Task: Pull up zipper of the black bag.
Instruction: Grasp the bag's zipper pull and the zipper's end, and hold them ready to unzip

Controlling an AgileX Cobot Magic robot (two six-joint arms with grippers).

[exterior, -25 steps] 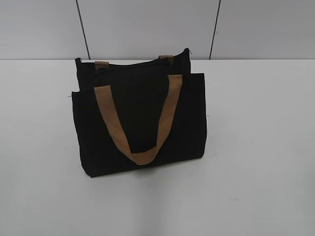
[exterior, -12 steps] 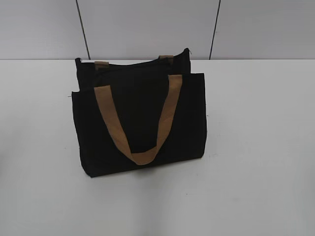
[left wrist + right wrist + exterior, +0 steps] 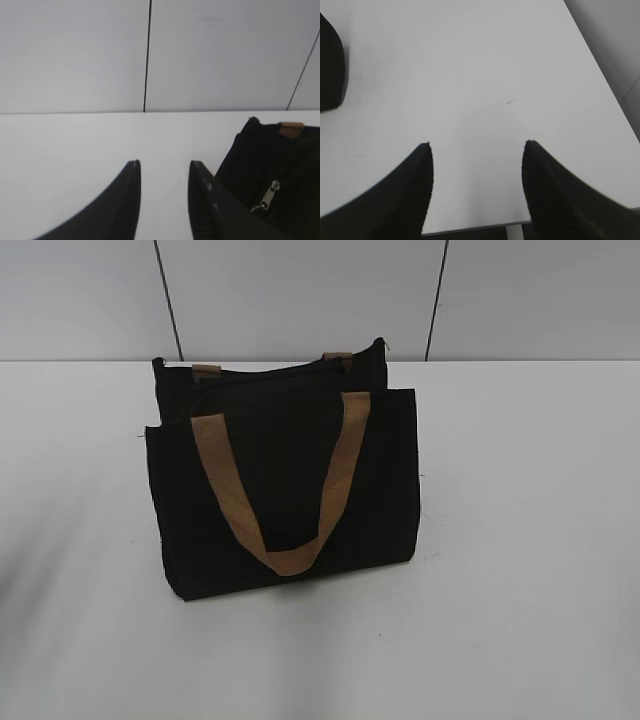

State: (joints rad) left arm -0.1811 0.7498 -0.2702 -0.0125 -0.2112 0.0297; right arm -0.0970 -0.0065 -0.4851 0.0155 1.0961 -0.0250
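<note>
The black bag (image 3: pixel 285 485) stands upright in the middle of the white table, its tan handle hanging down over the front pocket panel. In the left wrist view the bag (image 3: pixel 280 165) is at the right, with the silver zipper (image 3: pixel 268 196) pull hanging at its near end. My left gripper (image 3: pixel 164 167) is open and empty, just left of the bag. My right gripper (image 3: pixel 477 146) is open and empty over bare table, with a corner of the bag (image 3: pixel 330 65) at the left edge. Neither gripper shows in the exterior view.
The white table (image 3: pixel 520 540) stretches round the bag. A grey panelled wall (image 3: pixel 300 290) stands behind it. The table's edge (image 3: pixel 475 228) runs just under my right gripper.
</note>
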